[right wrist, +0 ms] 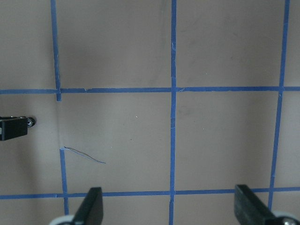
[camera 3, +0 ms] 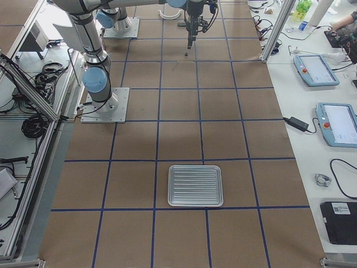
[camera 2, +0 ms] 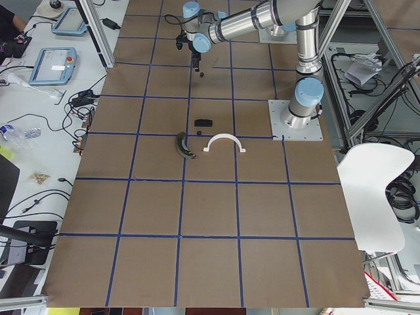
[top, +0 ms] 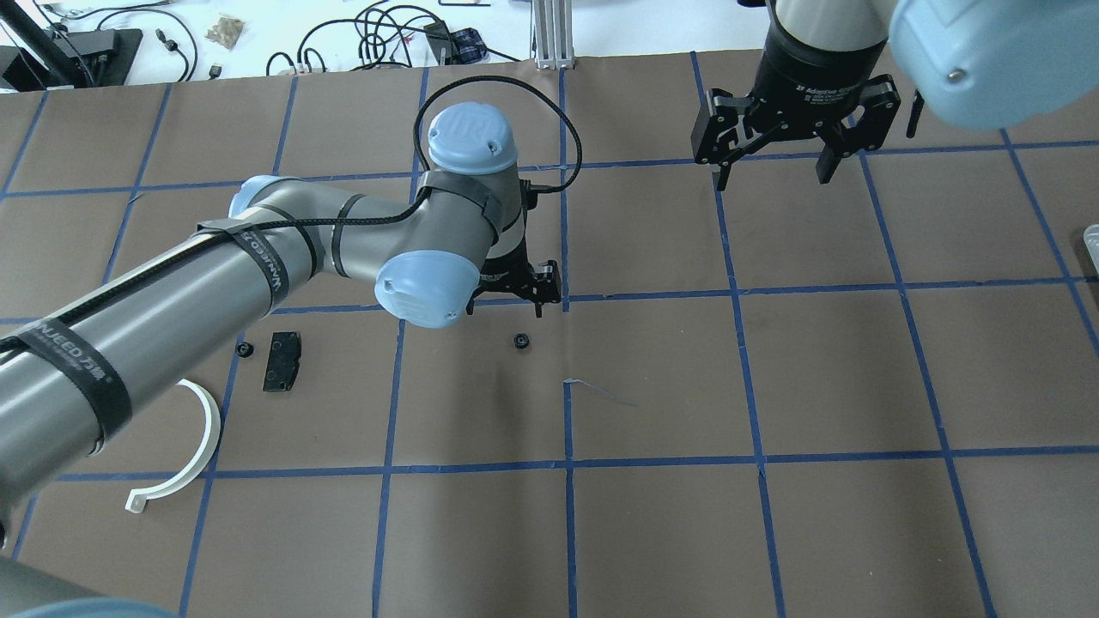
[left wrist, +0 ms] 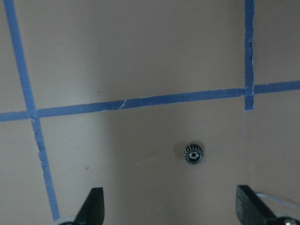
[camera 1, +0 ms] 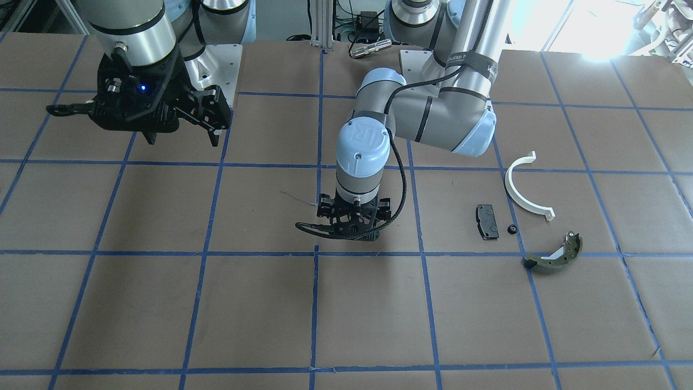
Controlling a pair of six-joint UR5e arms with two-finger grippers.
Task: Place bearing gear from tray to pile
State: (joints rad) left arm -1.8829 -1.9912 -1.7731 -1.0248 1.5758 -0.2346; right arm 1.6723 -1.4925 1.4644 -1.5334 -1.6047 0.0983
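Counter (top: 824,378): brown paper gridded in blue tape, flat and open around the part.
Left fingers (left wrist: 93,206): mine, spread wide, gripping nothing, hanging above the paper.
Bearing gear (left wrist: 193,154): flat on the counter, bore up, just ahead of my gap. It is round, so there is no axis to match.
Right fingers (top: 721,170): parted, idle, well apart.
Pile: black pad (top: 282,361), white half-ring (top: 206,429) and olive brake shoe (camera 1: 555,254) off to my left, a second small gear (top: 245,349) beside the pad.
Tray (camera 3: 195,185): far off to my right.

Overhead and front views face each other across the table (top: 824,369); end views stand far off. Wrist cameras look down closely, the left sharing the gear (left wrist: 193,154) with overhead.
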